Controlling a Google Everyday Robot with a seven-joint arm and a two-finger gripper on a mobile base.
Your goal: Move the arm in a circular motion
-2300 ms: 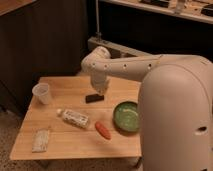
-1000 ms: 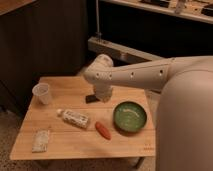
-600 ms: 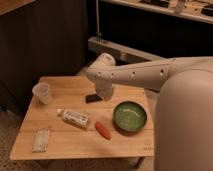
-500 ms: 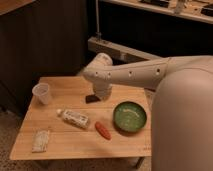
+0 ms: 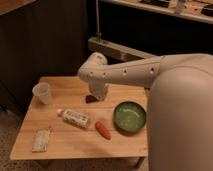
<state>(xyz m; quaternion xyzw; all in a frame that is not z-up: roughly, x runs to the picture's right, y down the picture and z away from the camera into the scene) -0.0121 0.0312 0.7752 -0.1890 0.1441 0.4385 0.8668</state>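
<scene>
My cream-white arm reaches from the right across the wooden table, with small dark holes along its tube. Its rounded elbow joint is above the table's back middle. From there a short segment points down to the gripper, which is cream-white and sits just above the tabletop near the back centre. The arm's big shoulder body fills the right side of the view.
On the table are a clear plastic cup at the left, a lying bottle, a small orange-red object, a green bowl and a flat packet at the front left. A dark cabinet and a metal rail stand behind.
The elbow and forearm have shifted slightly; the gripper is about as high as 2.3 s ago. The things on the table have not moved.
</scene>
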